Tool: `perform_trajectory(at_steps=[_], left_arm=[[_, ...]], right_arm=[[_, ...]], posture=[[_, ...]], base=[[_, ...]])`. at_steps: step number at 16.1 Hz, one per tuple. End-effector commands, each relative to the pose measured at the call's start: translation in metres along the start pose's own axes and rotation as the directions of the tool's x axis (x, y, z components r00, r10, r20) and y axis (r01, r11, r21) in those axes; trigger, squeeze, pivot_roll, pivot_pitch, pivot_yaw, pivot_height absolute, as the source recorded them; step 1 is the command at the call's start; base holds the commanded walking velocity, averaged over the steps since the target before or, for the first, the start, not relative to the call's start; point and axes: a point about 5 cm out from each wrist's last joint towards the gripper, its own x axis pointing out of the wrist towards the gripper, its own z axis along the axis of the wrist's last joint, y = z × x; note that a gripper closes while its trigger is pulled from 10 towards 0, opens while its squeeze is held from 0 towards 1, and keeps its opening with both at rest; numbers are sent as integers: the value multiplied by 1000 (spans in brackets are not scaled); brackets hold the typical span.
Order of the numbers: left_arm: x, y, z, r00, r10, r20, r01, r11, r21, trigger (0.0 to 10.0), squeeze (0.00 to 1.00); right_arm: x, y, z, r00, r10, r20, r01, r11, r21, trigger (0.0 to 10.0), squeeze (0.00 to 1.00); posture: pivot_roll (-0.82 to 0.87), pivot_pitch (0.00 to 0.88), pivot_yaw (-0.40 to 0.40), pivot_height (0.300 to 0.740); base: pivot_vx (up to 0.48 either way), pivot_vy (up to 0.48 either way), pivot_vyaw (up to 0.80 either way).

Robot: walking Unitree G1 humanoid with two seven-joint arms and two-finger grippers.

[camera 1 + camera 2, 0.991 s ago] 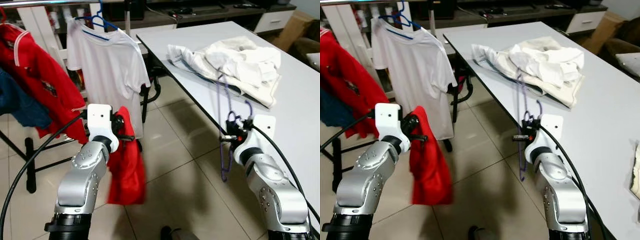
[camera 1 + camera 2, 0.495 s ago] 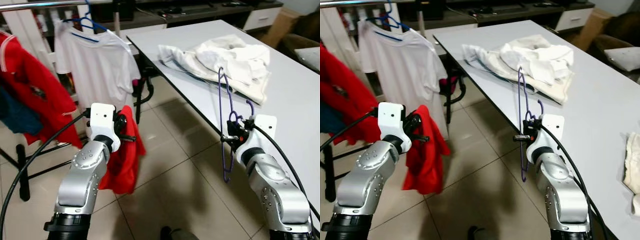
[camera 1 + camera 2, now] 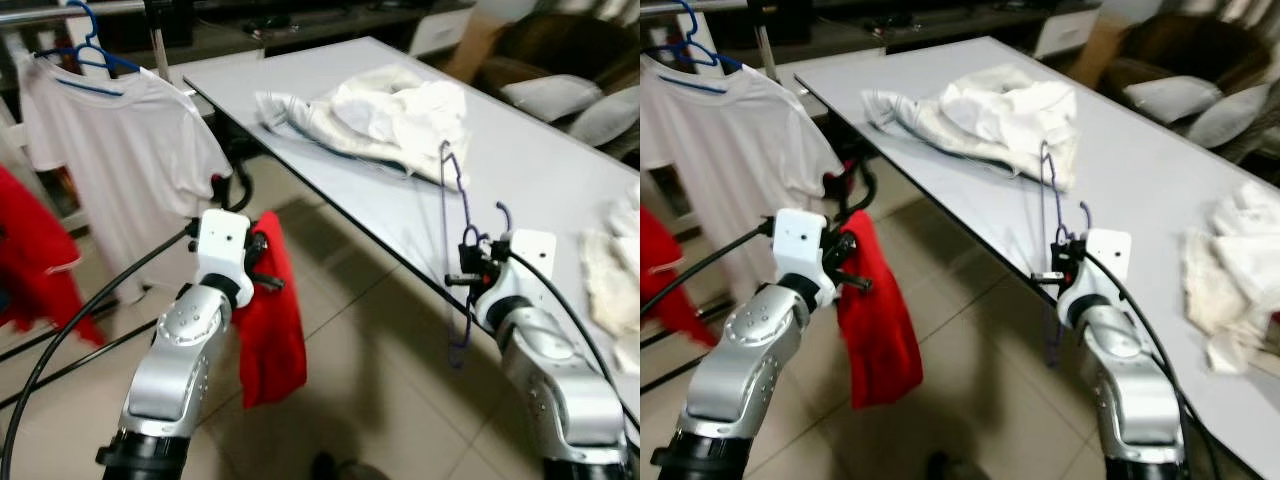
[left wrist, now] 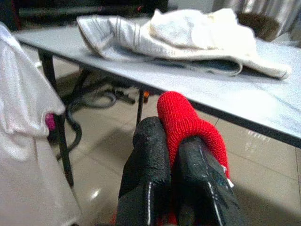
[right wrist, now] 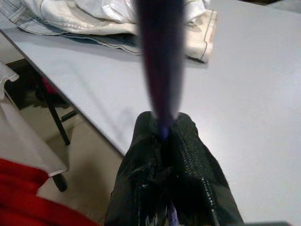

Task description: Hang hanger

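1. Right now the right end effector (image 3: 462,279) is clamped on a purple hanger (image 3: 447,215), its black fingers (image 5: 155,155) pressed together around the thin frame.
2. The purple hanger stands roughly upright in that grip, just off the near long edge of the grey surface (image 3: 520,160); its upper part rises in front of the surface and its lower part hangs down over the tiled floor (image 3: 380,340).
3. The left end effector (image 3: 268,268) is closed on a red garment (image 3: 272,320), which droops from the fingers (image 4: 146,160) toward the floor.
4. A heap of white clothes (image 3: 370,110) lies on the surface near its far end, and more white cloth (image 3: 1230,265) sits by its right edge.
5. A white T-shirt (image 3: 120,170) hangs on a blue hanger (image 3: 85,50) from a rail (image 3: 50,12) off the surface's left side, with another red garment (image 3: 30,260) beside it.
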Motion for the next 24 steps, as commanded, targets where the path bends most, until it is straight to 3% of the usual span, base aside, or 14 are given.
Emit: perform_trajectory(at_steps=[1, 10, 24], left_arm=[[2, -1, 13, 998, -11, 58, 10, 1000, 20, 10000, 0], [11, 12, 17, 998, -55, 43, 53, 997, 55, 10000, 0], [7, 12, 12, 998, -48, 40, 47, 998, 40, 10000, 0]], right_arm=[[-1, -7, 2, 999, -33, -1, 33, 999, -8, 10000, 0], [-3, -7, -10, 991, -134, -25, 136, 989, 56, 10000, 0], [2, -3, -9, 995, -90, -29, 91, 996, 19, 10000, 0]], posture=[[58, 3, -71, 740], [79, 0, 22, 740], [83, 0, -30, 740]], base=[[0, 345, -750], [0, 362, -694], [0, 363, -688]])
